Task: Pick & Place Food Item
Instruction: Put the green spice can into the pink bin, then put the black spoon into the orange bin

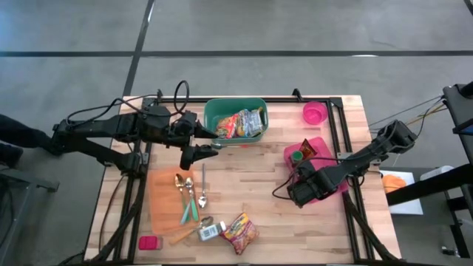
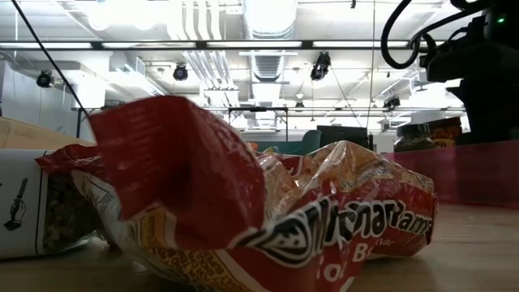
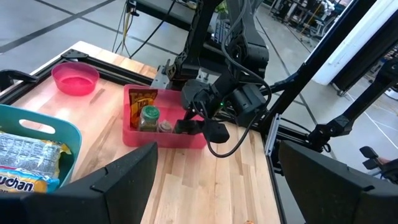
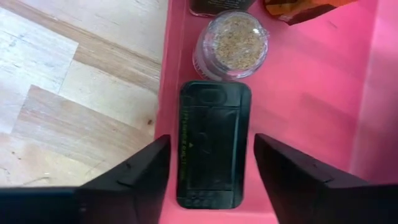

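We judge this to be the placing end of the job: the right gripper (image 4: 211, 180) hangs nose-down over the pink bin (image 4: 323, 106) near the right edge of the table (image 1: 259, 185), and straight beneath it a dark flat tin (image 4: 214, 143) lies on the bin's floor against the wall nearest the middle of the table. Its fingers (image 4: 130, 174) stand spread on either side of the tin with clear pink showing between each one and the tin, so we read them as released and grasping nothing; whether the tips brush the bin floor we cannot tell. Just beyond the tin in the same bin sit a small clear-lidded jar (image 4: 233, 43) of pale grains, a darker jar and an orange packet, all close together. If the tin is the item being delivered, the next move calls for a straight lift clear of the bin's wall before swinging away, since the jar stands close to the tin. The left gripper (image 1: 198, 154) waits above the table by the green basket (image 1: 211, 111) at the far edge, its fingers (image 3: 118, 180) wide apart and empty. A red noodle packet (image 1: 240, 233) lies near the front edge beside a small box (image 1: 209, 231), with spoons (image 1: 191, 191) on an orange board (image 1: 162, 199).
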Robot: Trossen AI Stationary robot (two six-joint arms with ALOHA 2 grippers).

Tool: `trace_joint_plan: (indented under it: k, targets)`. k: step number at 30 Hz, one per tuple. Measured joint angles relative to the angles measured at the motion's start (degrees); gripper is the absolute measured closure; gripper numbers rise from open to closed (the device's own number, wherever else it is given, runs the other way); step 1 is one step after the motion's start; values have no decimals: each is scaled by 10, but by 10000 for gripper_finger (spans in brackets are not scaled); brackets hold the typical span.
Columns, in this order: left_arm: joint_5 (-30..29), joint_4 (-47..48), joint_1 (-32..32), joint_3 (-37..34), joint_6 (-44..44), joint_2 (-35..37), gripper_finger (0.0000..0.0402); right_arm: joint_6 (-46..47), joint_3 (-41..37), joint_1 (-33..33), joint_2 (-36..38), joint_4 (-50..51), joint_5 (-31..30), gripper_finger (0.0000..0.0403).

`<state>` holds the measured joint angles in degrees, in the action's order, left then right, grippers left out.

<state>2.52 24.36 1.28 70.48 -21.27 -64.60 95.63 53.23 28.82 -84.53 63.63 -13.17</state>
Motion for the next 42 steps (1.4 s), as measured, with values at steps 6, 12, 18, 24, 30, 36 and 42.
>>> trace_joint_plan:
  k: [6,12,18,24,30,36,42]
  targets:
    - [0,3,0,0,4,0,63,17,2,0,4,3,2,131]
    - [0,33,-10,0,-9,0,63,18,24,1,26,21,2,122]
    - [-4,124,-36,0,-13,0,63,3,83,0,39,90,1,122]
    - [-65,257,-75,-3,14,-6,69,-41,152,0,40,132,-32,122]
    - [-84,345,-138,-8,19,-43,71,-59,199,0,39,141,-110,122]
    - [-87,334,-193,-56,67,-95,71,-83,214,0,39,141,-139,122]
    - [-112,265,-223,-159,157,-125,71,-88,211,0,38,140,-140,122]
